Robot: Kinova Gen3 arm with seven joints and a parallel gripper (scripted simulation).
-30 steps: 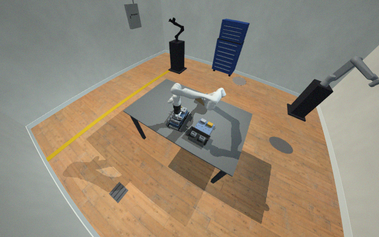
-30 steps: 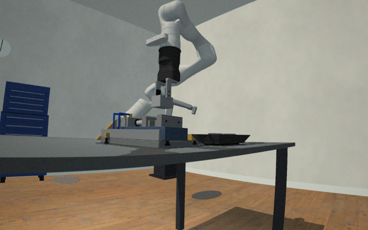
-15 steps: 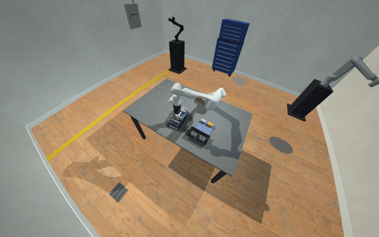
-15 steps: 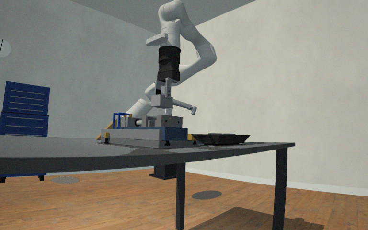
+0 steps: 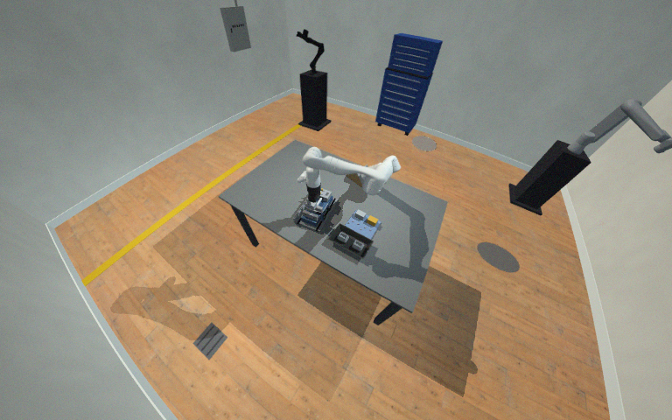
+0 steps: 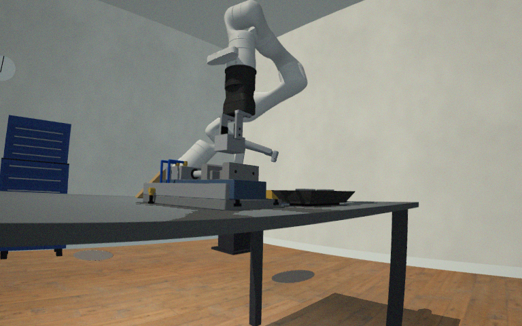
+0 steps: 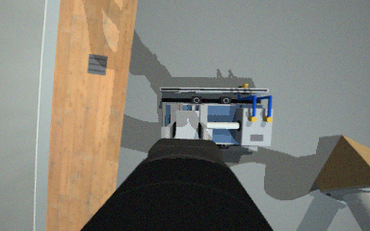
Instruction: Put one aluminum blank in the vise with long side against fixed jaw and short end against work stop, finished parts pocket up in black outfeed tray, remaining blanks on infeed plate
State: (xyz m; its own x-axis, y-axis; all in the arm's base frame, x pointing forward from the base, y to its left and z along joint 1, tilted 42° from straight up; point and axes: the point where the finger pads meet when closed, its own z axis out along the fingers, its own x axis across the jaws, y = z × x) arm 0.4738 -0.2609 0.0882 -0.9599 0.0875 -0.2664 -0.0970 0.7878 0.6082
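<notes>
My gripper is shut on a plain gray aluminum blank and holds it level, a little above the open vise. In the exterior view the blank hangs over the gap between the fixed jaw and the jaw with blue hoses. In the wrist view the black gripper body hides most of the fingers. The infeed plate holds a gray blank and a yellow brass blank. The black outfeed tray holds two pocketed parts.
All stands on a gray table. Another robot's arm in the background sticks out to the right behind the held blank. My arm's base stands at the table's back. Blue hoses rise at the vise's left end.
</notes>
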